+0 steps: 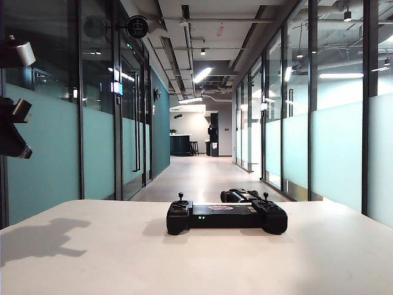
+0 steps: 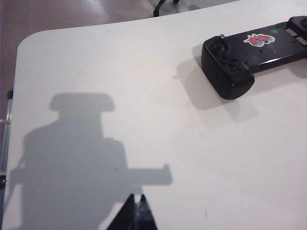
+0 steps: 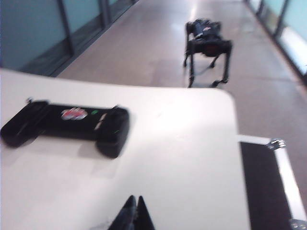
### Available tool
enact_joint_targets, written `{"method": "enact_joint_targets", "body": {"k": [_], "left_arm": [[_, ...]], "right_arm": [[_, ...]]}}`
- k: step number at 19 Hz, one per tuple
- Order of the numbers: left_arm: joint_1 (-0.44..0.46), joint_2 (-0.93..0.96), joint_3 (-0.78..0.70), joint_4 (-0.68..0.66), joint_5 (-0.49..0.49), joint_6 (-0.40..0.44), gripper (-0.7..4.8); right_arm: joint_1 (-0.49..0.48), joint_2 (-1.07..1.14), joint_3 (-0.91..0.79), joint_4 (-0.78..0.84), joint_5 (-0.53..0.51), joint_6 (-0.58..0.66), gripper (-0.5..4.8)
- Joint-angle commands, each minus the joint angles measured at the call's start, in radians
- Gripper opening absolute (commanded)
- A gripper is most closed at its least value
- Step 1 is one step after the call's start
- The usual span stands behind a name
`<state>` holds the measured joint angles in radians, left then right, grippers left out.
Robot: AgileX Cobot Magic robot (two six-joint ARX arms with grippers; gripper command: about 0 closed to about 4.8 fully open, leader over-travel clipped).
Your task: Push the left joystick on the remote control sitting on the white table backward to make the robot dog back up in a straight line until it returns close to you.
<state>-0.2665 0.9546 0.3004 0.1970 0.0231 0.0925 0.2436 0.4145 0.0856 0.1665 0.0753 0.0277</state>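
No readable text, red-and-white sticker [image 2: 259,39] on remote control [image 2: 249,52] illegible

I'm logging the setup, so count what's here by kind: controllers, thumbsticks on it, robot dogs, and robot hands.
Remote control: 1
Thumbsticks: 2, the left joystick and the right one
Robot dog: 1
Hands: 2, left hand and right hand, both above the white table
Total: 6
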Motion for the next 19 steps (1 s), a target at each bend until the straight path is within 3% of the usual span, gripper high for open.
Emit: {"method": "enact_joint_targets", "body": {"k": [1,7,19], "left_arm": [[0.000,-0.002,0.003,0.006,0.003,-0.003,-0.05],[0.000,-0.002,0.003,0.006,0.003,-0.003,-0.05],[0.000,-0.002,0.003,0.007,0.003,-0.003,-0.05]], "right_arm": [[-0.064,-0.092,-0.034,0.009,-0.033,-0.002,-0.06],[-0.145,-0.253,-0.058,-0.038,-0.033,-0.003,-0.06],[-0.201,-0.415,-0.087,-0.059,-0.060,-0.002,-0.06]]}}
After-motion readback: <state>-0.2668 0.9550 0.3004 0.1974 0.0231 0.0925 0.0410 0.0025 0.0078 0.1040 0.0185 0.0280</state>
